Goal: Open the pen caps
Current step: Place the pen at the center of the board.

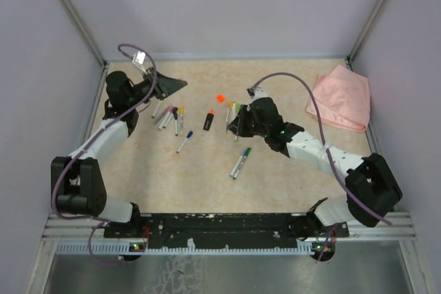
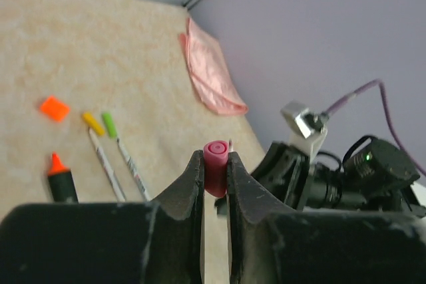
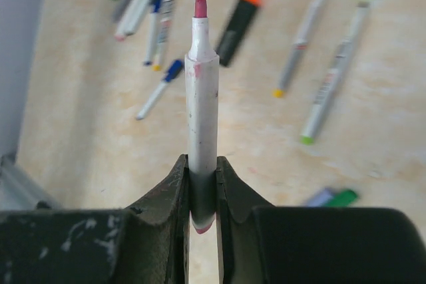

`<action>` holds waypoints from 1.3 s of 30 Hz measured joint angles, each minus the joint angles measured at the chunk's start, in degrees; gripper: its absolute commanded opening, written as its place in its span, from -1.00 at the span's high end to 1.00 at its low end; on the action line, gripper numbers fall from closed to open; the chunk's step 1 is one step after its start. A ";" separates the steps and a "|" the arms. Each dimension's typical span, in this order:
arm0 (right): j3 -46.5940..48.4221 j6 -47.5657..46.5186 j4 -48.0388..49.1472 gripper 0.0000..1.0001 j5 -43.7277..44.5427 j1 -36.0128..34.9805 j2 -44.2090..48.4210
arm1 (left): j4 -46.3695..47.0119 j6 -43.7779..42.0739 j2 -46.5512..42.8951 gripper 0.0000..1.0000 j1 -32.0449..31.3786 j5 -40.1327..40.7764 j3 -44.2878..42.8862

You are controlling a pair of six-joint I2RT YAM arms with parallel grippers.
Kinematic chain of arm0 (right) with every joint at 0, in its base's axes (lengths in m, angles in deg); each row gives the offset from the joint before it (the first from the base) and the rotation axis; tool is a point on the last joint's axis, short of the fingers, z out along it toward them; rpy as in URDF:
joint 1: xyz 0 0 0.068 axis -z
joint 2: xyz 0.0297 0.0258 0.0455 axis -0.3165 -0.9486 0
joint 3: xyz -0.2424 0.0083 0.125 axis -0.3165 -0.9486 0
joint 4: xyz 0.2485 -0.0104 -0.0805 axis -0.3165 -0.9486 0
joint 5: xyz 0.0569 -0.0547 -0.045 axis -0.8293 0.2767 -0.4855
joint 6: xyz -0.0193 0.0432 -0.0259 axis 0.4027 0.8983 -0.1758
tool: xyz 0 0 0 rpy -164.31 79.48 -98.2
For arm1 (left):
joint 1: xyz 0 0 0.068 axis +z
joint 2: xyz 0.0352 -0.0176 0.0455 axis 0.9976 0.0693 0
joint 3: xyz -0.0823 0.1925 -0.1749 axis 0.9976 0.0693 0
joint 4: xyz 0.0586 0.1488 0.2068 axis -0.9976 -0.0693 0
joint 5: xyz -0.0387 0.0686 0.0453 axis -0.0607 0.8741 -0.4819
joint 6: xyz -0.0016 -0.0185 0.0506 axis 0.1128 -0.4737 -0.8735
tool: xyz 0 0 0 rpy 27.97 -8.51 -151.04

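Closest to the left wrist camera, the left gripper (image 2: 214, 164) has its jaws closed on a pink cap (image 2: 215, 153), which sits upright between the dark fingers (image 2: 192, 181) with its round end facing the lens. No pen is in it.

On the right wrist view, the right gripper (image 3: 202, 164) clamps a white barrel (image 3: 202, 98) near its lower end. The barrel stands upright between the fingers (image 3: 173, 187), its bare pink tip (image 3: 200, 3) uncovered.

From above, the left gripper (image 1: 162, 87) is at the far left of the table (image 1: 289, 184) and the right gripper (image 1: 234, 119) is near the middle, well apart from it.

An orange cap (image 1: 220, 98) lies loose on the table, apart from any pen, with an orange-tipped highlighter (image 1: 209, 120) just beside it. Two capped pens lie side by side by the right gripper, one with a yellow cap (image 2: 92, 123), one with a green cap (image 2: 109, 124). A bunch of capped pens (image 1: 169, 116) lies left of the highlighter, and a pen with a blue cap (image 3: 173, 68) lies alone near them. Two more pens lie towards the near edge. A pink cloth (image 1: 341, 98) rests at the far right corner.
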 measured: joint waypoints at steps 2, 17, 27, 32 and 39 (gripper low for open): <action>-0.35 -0.15 -3.15 1.00 4.87 2.19 0.46 | -3.52 -1.49 -1.84 1.00 0.00 -0.44 3.37; 3.19 -4.00 -13.22 0.93 11.15 6.16 -14.64 | -13.33 -6.69 -8.13 1.00 0.00 -1.68 8.70; 8.52 -6.05 -13.25 0.80 10.99 6.51 -21.68 | -13.79 -6.80 -8.13 1.00 -0.02 -2.67 9.51; 9.27 -6.01 -13.16 0.56 10.23 6.73 -23.02 | -14.80 -7.19 -8.13 1.00 -0.04 -2.80 9.57; 9.27 -5.40 -13.22 0.42 9.16 6.78 -23.04 | -17.59 -9.18 -8.13 1.00 -0.72 -2.67 9.55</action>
